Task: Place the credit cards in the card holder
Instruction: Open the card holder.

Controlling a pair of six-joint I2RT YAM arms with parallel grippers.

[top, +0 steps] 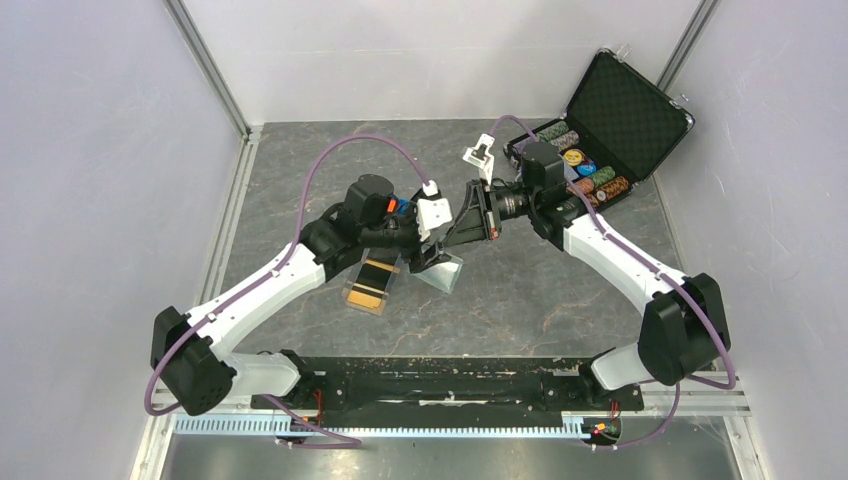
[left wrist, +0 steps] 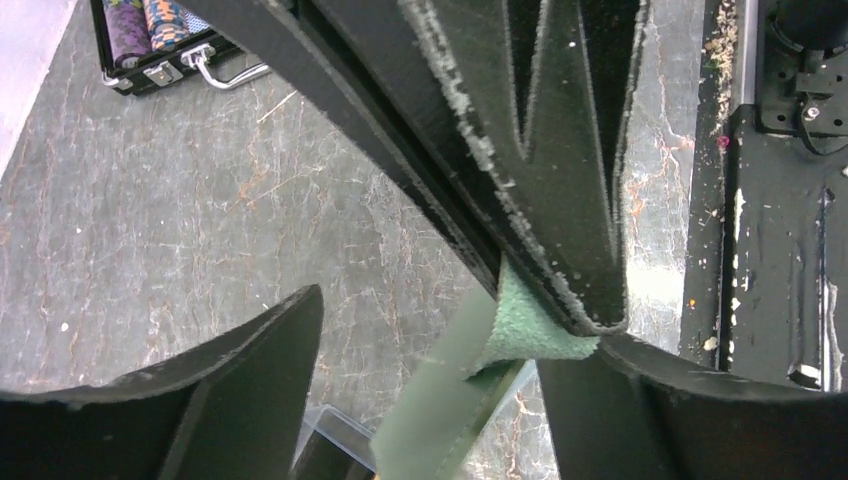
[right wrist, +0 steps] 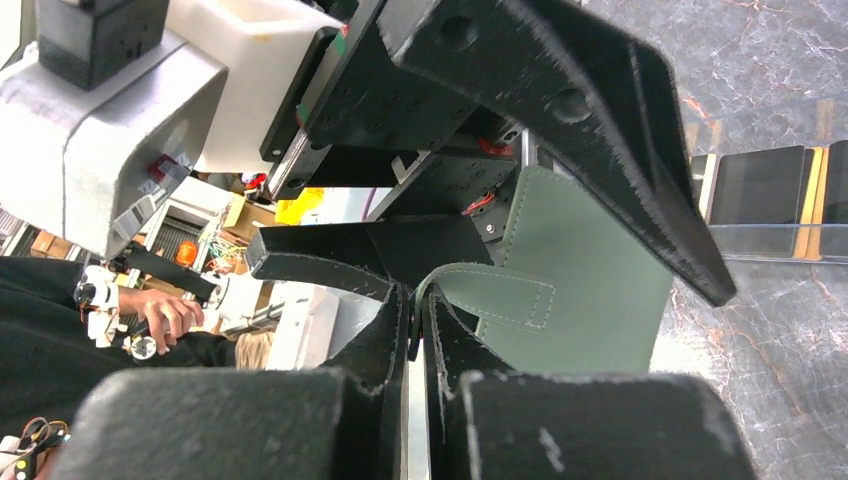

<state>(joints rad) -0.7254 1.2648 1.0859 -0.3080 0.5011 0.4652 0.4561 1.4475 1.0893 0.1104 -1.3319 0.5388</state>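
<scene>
The card holder (right wrist: pixel 580 290) is mid-table, its strap pinched in my right claw (right wrist: pixel 415 300), which is clamped tight. My left claw (left wrist: pixel 455 330) straddles it, jaws wide apart. From overhead, the credit cards (top: pixel 372 275) lie at its nine o'clock.

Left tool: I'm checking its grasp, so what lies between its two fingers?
The green card holder, its flap pinched by the shut right tool. The left wrist view shows this.
</scene>
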